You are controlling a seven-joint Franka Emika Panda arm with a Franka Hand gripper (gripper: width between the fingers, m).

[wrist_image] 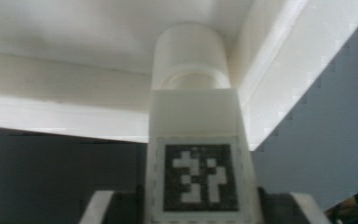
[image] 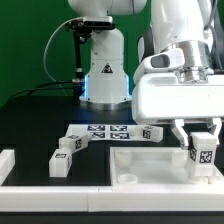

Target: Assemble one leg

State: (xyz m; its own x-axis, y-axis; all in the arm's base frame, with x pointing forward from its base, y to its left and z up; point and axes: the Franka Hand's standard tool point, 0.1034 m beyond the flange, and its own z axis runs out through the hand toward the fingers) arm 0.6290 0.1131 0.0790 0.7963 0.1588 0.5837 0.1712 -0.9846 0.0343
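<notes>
One stubby white leg [image: 203, 155], black-and-white tag [wrist_image: 197, 178] on face, pinched between gripper [image: 202, 138] fingers

The hand [image: 202, 139] points down at a slant, clamped around the leg [image: 203, 153]

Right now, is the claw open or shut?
Shut on the leg. In both views the fingers of the claw sit against its two opposite sides.
</notes>
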